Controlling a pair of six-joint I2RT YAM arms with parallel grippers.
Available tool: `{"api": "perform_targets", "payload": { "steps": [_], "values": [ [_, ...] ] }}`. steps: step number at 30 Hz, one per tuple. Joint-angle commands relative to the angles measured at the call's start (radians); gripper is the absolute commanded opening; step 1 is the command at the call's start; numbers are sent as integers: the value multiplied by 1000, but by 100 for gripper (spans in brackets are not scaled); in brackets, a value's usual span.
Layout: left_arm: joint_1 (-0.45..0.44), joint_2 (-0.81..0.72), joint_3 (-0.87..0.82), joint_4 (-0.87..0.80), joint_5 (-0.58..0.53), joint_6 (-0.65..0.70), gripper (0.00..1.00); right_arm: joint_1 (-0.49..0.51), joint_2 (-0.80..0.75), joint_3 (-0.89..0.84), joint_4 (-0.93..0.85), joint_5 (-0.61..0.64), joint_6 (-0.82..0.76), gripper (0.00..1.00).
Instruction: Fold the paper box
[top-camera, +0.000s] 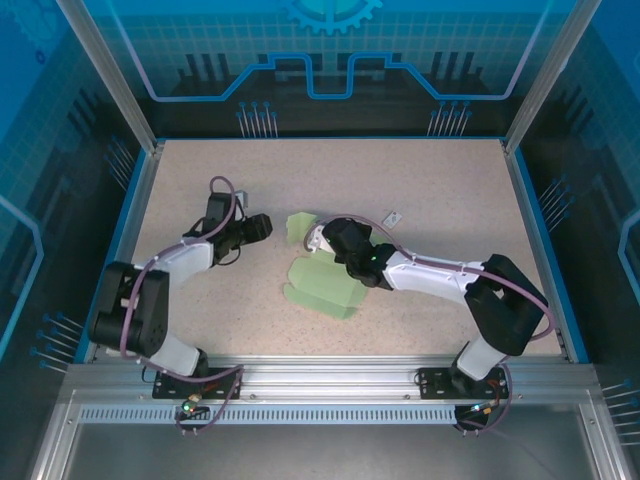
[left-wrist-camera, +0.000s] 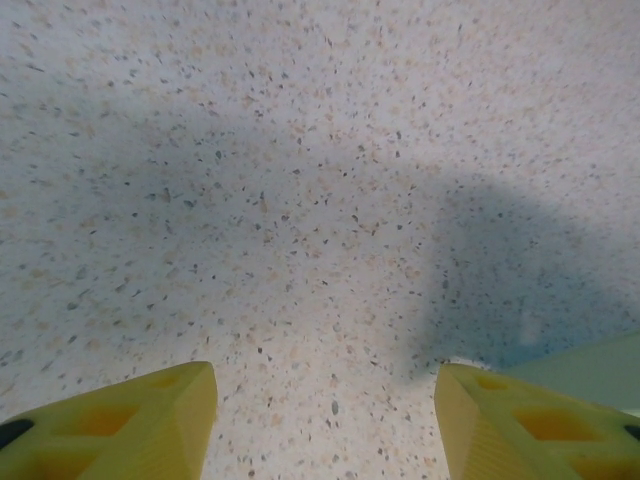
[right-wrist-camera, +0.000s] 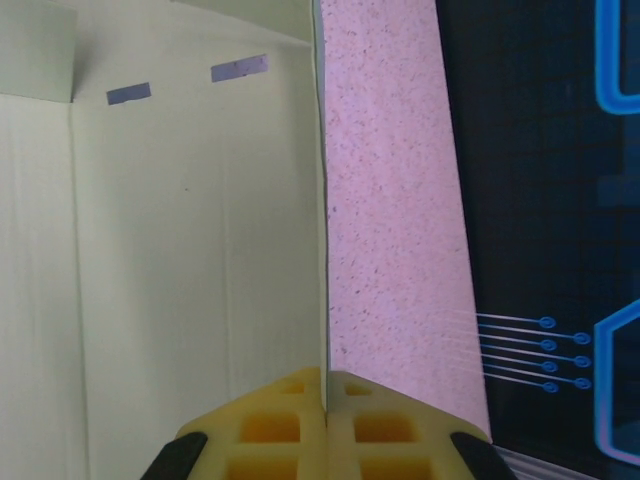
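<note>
Both bent at the elbow, reaching inward over the worktop (top-camera: 420, 180); left tool (left-wrist-camera: 325, 372) apart above bare speckled surface; right tool (right-wrist-camera: 326, 375) clamped on the paper box (right-wrist-camera: 180, 250) edge.

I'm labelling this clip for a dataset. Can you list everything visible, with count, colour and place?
paper box: one, pale green, partly folded, middle of the table, one flap raised on its far side.
tag: one, white, tiny, lying on the table beyond the right arm, apart from the paper box.
table: one, speckled beige, blue-edged.
walls: blue, with a circuit pattern, around the table.
left gripper: one, yellow fingers, open over bare table just left of the paper box.
right gripper: one, yellow fingers, shut on an edge of the paper box.
</note>
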Motion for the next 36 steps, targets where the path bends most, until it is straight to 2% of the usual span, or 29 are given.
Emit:
{"api": "perform_targets", "payload": {
  "steps": [1, 6, 11, 21, 36],
  "values": [
    [4, 65, 72, -8, 74, 25, 59, 17, 26, -13, 106, 58, -85, 2],
    [-12, 166, 126, 8, 110, 23, 59, 20, 32, -39, 150, 59, -134, 2],
    [-37, 233, 149, 61, 191, 41, 57, 15, 26, -48, 142, 29, -129, 2],
    [-74, 223, 54, 282, 323, 51, 57, -37, 4, -40, 88, -58, -80, 2],
    [-141, 219, -33, 419, 354, 114, 56, -87, 9, -31, 46, -117, -87, 2]
  ]
}}
